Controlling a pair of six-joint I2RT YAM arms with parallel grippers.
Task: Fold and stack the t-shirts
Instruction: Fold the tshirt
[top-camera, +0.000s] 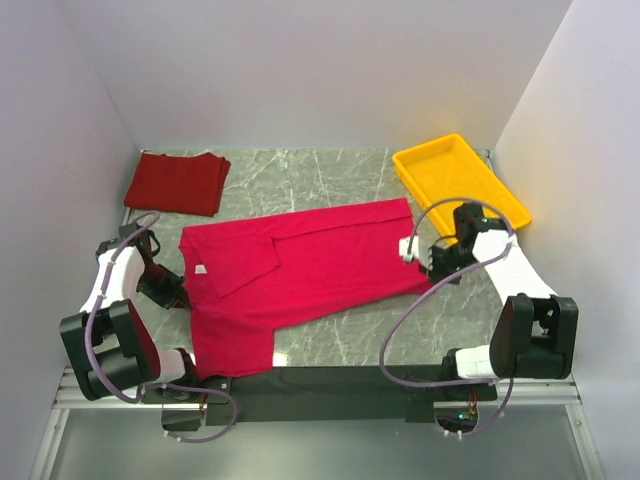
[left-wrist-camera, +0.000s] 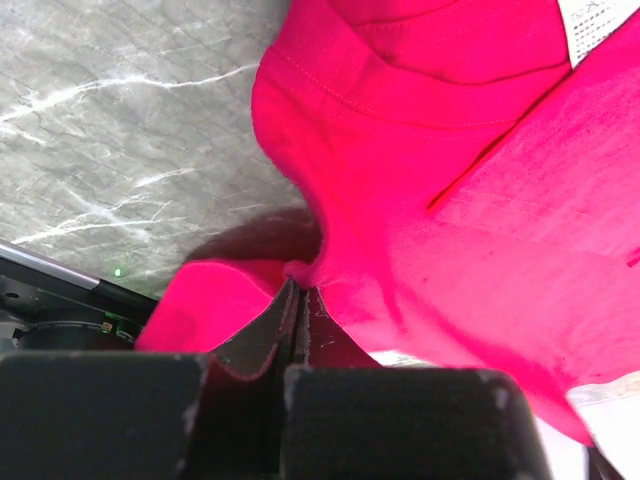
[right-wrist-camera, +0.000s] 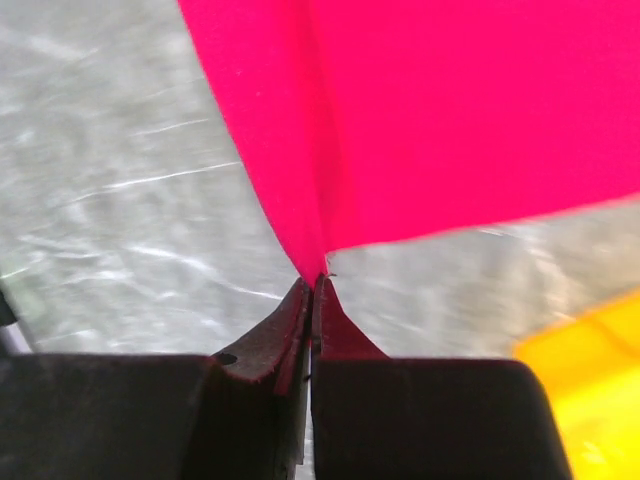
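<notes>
The crimson t-shirt (top-camera: 300, 270) lies spread out across the middle of the marble table, its small white tag (top-camera: 201, 269) near the collar at the left. My left gripper (top-camera: 184, 297) is shut on the shirt's left edge below the collar; in the left wrist view the fingers (left-wrist-camera: 300, 285) pinch a bunched fold of the crimson t-shirt (left-wrist-camera: 450, 200). My right gripper (top-camera: 420, 262) is shut on the shirt's right edge; in the right wrist view its tips (right-wrist-camera: 315, 285) clamp a corner of the cloth (right-wrist-camera: 450, 120). The darker maroon t-shirt (top-camera: 178, 182) lies folded at the back left.
A yellow plastic tray (top-camera: 460, 180) stands at the back right, close behind my right arm, and shows in the right wrist view (right-wrist-camera: 590, 390). White walls close in the table on three sides. The arms' black base rail (top-camera: 330, 382) runs along the near edge.
</notes>
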